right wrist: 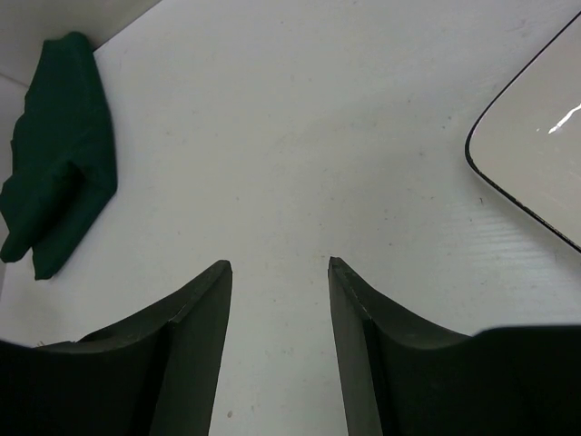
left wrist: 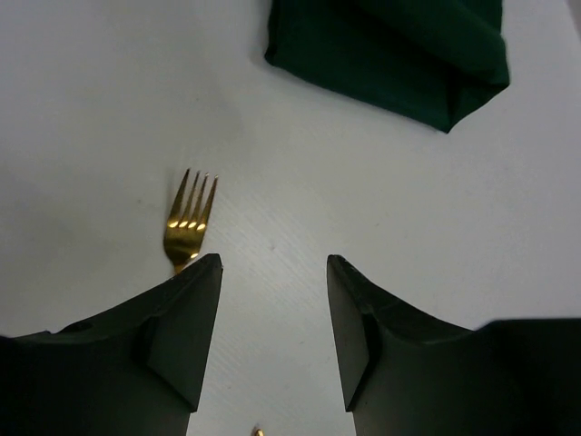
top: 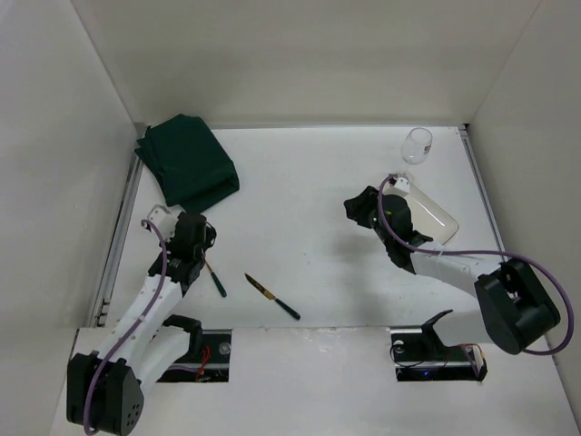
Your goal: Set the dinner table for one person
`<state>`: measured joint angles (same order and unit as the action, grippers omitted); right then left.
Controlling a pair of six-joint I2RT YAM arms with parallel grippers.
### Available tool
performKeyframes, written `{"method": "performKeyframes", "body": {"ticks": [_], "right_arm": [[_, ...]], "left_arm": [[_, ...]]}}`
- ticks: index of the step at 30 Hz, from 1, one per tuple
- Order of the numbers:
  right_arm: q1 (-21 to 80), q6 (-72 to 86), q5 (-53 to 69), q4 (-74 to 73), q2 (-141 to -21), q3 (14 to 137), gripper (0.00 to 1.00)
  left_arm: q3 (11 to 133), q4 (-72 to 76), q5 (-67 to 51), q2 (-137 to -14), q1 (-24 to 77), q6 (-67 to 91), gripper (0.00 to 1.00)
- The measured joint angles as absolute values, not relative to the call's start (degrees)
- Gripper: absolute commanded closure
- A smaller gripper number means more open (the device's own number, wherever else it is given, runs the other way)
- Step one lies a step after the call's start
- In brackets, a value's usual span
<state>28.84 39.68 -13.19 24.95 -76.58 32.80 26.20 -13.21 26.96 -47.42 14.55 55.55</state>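
White matte tabletop (top: 300, 182) — left pincer (left wrist: 274, 272) gapes empty over a gold fork (left wrist: 188, 227), right pincer (right wrist: 279, 272) likewise beside a cream plate (right wrist: 536, 145).

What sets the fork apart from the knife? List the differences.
The fork ends in gold tines; the knife ends in a gold blade. The fork lies partly hidden by the left claw; the knife lies in the open between the arms. Both lie flat, with dark handles.
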Motion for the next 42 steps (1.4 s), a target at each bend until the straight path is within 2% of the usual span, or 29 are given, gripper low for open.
{"method": "performKeyframes", "body": {"ticks": [6, 19, 33, 38, 42], "right_arm": [[28.84, 39.68, -13.15, 24.95, -76.6, 32.8, 0.47], [28.95, 39.75, -13.1, 24.95, -77.47, 32.8, 0.47], [28.95, 39.88, -11.73, 24.93, -78.89, 32.84, 0.47], [28.95, 39.88, -11.55, 24.91, -78.89, 32.84, 0.47], [28.95, 39.88, -11.55, 24.93, -78.89, 32.84, 0.47]], "left_arm": [[31.88, -6.2, 26.37, -54.26, 12.03, 55.42, 0.48], [44.75, 7.29, 21.1, -79.61, 1.74, 61.3, 0.47], [54.52, 7.64, 17.34, -93.8, 2.5, 68.99, 0.49], [57.08, 7.05, 17.1, -97.91, 3.09, 71.16, 0.54], [58.65, 6.74, 17.1, -100.47, 3.88, 72.25, 0.66]]}}
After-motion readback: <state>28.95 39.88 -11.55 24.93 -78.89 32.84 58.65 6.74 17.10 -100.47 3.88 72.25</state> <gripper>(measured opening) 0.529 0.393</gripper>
